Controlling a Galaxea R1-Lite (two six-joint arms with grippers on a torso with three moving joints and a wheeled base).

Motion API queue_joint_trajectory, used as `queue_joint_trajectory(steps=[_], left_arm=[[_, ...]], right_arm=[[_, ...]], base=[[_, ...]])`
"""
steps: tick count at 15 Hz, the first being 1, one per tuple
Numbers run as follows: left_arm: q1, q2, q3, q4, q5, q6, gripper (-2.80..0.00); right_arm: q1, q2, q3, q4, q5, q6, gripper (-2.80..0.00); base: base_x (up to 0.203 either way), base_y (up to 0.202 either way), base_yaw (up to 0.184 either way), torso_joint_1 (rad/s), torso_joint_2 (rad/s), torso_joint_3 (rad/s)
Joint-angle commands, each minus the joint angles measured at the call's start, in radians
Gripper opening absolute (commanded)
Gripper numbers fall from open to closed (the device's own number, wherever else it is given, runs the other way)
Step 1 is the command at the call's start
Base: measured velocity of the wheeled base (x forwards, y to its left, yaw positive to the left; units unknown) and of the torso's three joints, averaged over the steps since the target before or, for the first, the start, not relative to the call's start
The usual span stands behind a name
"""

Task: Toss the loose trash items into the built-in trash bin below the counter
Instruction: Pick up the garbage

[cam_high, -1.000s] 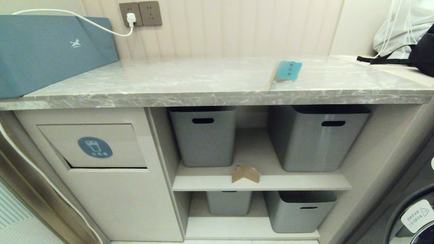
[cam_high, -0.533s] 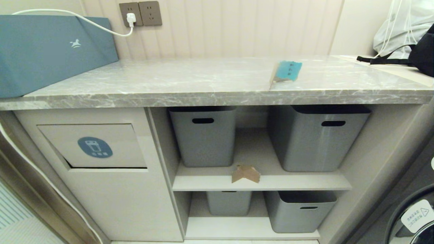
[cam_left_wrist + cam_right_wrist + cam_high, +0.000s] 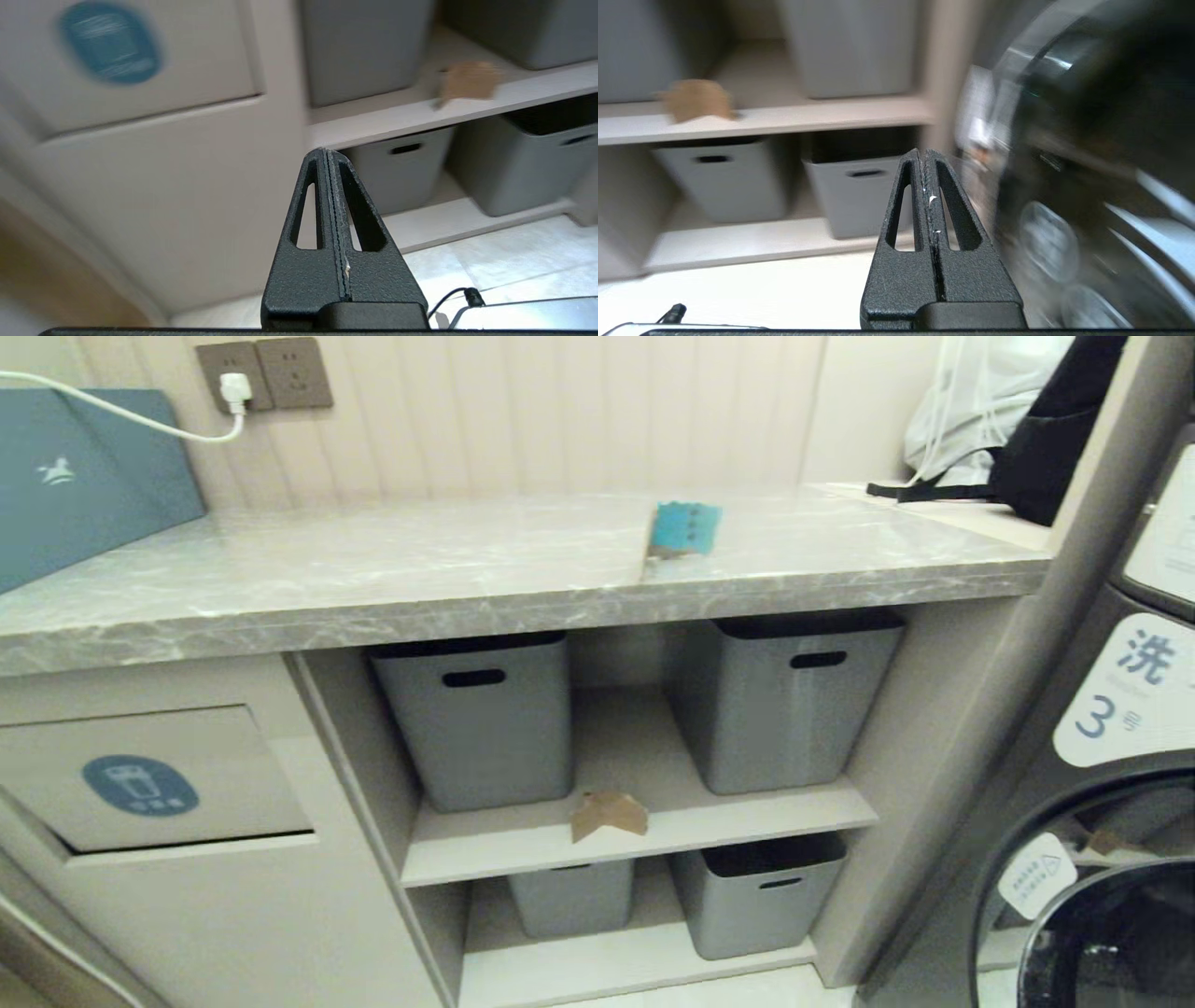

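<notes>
A teal-blue cardboard scrap [image 3: 683, 528] with dark dots stands near the front edge of the grey marble counter [image 3: 373, 579]. A brown cardboard scrap [image 3: 609, 815] [image 3: 467, 81] [image 3: 696, 99] lies on the upper shelf between two grey baskets. The trash bin flap [image 3: 149, 789] [image 3: 112, 46] with its round blue icon sits in the beige cabinet front at the left. Neither arm shows in the head view. My left gripper [image 3: 325, 151] is shut and empty, low in front of the cabinet. My right gripper [image 3: 923, 153] is shut and empty, low near the washer.
Grey baskets [image 3: 485, 719] [image 3: 780, 695] fill the upper shelf, two more [image 3: 756, 891] the lower. A washing machine [image 3: 1102, 821] stands at the right. A large teal box [image 3: 75, 485] and a plugged white cable [image 3: 121, 415] are at the back left; a black bag [image 3: 1046, 448] at the back right.
The whole view has shifted left: the camera has turned right, bringing the washing machine in and pushing the bin flap toward the left edge. The scraps lie as before.
</notes>
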Motion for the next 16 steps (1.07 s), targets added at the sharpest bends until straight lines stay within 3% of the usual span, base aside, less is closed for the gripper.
queue_joint_trajectory(steps=[1, 7, 13, 16], left_arm=[[0.0, -0.001, 0.002, 0.0, -0.001, 0.001, -2.8], [0.0, -0.001, 0.0, 0.002, -0.002, -0.001, -2.8], [0.0, -0.001, 0.002, 0.0, -0.005, 0.005, -2.8], [-0.003, 0.006, -0.072, -0.019, -0.079, 0.046, -2.8]], right_arm=[[0.0, 0.0, 0.0, 0.0, 0.0, -0.002, -2.8], [0.0, 0.0, 0.0, 0.001, -0.003, 0.005, -2.8], [0.0, 0.0, 0.0, 0.0, -0.005, 0.012, -2.8], [0.0, 0.0, 0.0, 0.0, -0.005, 0.012, -2.8]], base=[[-0.001, 0.006, -0.166, 0.0, 0.0, 0.013], [-0.002, 0.005, -0.147, 0.002, 0.0, 0.002], [0.0, 0.0, 0.0, 0.0, 0.0, 0.0], [0.0, 0.0, 0.0, 0.0, 0.0, 0.0]])
